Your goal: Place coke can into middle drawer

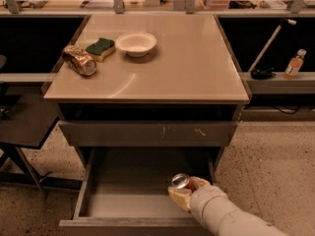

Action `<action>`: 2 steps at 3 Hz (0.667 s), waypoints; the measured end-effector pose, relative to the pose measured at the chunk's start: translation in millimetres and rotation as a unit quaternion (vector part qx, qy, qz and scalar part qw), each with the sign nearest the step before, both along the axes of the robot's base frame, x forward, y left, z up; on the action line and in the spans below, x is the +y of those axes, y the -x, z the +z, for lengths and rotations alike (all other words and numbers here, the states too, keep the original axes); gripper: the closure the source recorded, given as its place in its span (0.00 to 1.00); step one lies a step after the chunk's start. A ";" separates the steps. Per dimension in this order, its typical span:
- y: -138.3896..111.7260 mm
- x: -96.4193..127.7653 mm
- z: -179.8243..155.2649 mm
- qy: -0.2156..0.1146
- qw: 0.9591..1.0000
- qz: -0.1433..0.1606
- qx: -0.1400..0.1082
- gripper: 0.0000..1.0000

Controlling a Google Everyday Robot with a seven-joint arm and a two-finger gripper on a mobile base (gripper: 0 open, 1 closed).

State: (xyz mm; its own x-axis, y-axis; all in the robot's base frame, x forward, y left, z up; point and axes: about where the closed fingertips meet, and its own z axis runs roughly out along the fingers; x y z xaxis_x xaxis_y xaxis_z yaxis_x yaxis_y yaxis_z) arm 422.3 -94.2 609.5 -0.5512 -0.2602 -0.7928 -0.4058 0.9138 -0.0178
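Observation:
The middle drawer [129, 191] is pulled open at the bottom of the cabinet, with its grey floor showing. My gripper [183, 191] reaches down into the drawer's right front part. It is shut on the coke can [180, 181]. Only the can's silver top end shows above the pale fingers [179, 196]; its red side is mostly hidden. The can stands roughly upright, low inside the drawer, close to the right wall. My white forearm [226, 218] comes in from the lower right over the drawer's front edge.
Above the open drawer is a shut grey drawer front with pale scratches [147, 133]. On the beige cabinet top [197, 68] lie a brownish-gold can [78, 60], a green sponge [100, 48] and a white bowl [136, 43]. A small bottle [295, 64] stands on the right shelf. A dark stool [24, 124] is at the left.

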 end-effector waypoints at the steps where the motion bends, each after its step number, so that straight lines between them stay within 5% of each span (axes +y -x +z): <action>1: -19.9 -26.7 -40.2 -0.024 0.998 -0.053 -0.016 1.00; 2: -46.4 -47.9 -93.2 -0.060 0.994 -0.091 -0.001 1.00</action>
State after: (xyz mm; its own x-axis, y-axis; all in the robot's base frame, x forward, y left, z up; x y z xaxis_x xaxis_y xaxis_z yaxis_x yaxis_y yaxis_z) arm 468.7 -142.1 516.3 -0.5784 -0.0593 -0.8136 -0.2339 0.9675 0.0958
